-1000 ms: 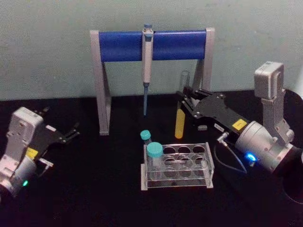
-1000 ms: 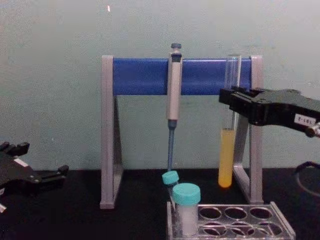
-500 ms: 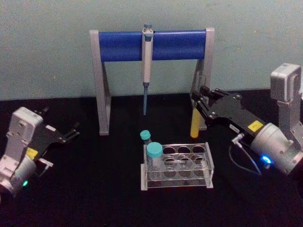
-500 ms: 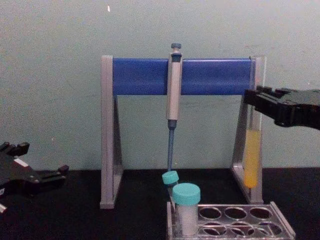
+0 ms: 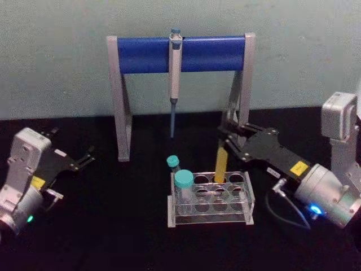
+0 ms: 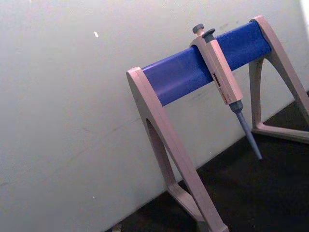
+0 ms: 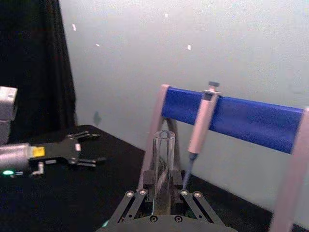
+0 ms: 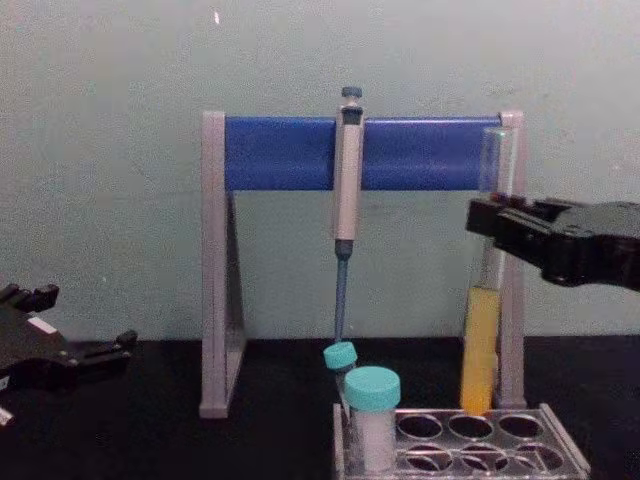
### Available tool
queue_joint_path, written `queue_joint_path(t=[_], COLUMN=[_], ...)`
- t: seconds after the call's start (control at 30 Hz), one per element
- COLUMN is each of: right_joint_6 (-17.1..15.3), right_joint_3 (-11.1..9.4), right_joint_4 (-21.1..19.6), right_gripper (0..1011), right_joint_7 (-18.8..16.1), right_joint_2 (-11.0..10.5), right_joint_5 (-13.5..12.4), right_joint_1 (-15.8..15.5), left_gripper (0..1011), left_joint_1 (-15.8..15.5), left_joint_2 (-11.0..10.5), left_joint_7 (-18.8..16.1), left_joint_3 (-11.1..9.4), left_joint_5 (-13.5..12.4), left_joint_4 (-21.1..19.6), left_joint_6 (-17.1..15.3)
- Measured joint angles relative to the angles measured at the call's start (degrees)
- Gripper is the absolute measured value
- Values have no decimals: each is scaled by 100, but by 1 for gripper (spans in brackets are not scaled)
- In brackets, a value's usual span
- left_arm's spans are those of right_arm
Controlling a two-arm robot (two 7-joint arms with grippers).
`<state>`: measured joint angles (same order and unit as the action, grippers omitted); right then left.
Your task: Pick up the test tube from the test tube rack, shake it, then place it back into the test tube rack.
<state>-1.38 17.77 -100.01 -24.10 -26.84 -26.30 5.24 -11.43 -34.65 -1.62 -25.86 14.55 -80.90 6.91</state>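
Test tube (image 5: pixel 220 162) lower now, at rack (image 5: pixel 211 217)

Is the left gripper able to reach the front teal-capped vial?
Probably yes: the vial stands at the rack's left end, bare table separates it from the left gripper, and the right gripper holds the tube farther right.

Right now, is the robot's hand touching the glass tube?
Touching. The chest view shows the right hand clamped around the test tube, with no gap.

Upright, yellow-filled test tube (image 5: pixel 220 162) poised over the clear test tube rack (image 5: pixel 210 218).
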Motion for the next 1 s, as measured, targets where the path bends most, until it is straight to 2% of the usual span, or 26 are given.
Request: queue_joint_path(t=[0.17, 0.43, 0.63, 1.0], right_joint_6=[-5, 24, 29, 42], right_joint_3=[178, 297, 270, 169], right_joint_4=[170, 496, 648, 649], right_gripper=[229, 229, 229, 229], right_joint_7=[-80, -45, 74, 189], right_joint_2=[107, 282, 329, 314], right_joint_5=[-43, -44, -15, 38], right_joint_1=[205, 546, 671, 644], left_gripper=[1001, 1001, 1001, 1001], left_joint_1=[0, 0, 0, 0], left_joint_2=[0, 0, 0, 0], left_joint_7=[0, 0, 0, 0], left_joint_3=[0, 0, 0, 0], left_joint_5=[0, 0, 0, 0], left_joint_4=[0, 0, 0, 0], left_joint_6=[0, 0, 0, 0])
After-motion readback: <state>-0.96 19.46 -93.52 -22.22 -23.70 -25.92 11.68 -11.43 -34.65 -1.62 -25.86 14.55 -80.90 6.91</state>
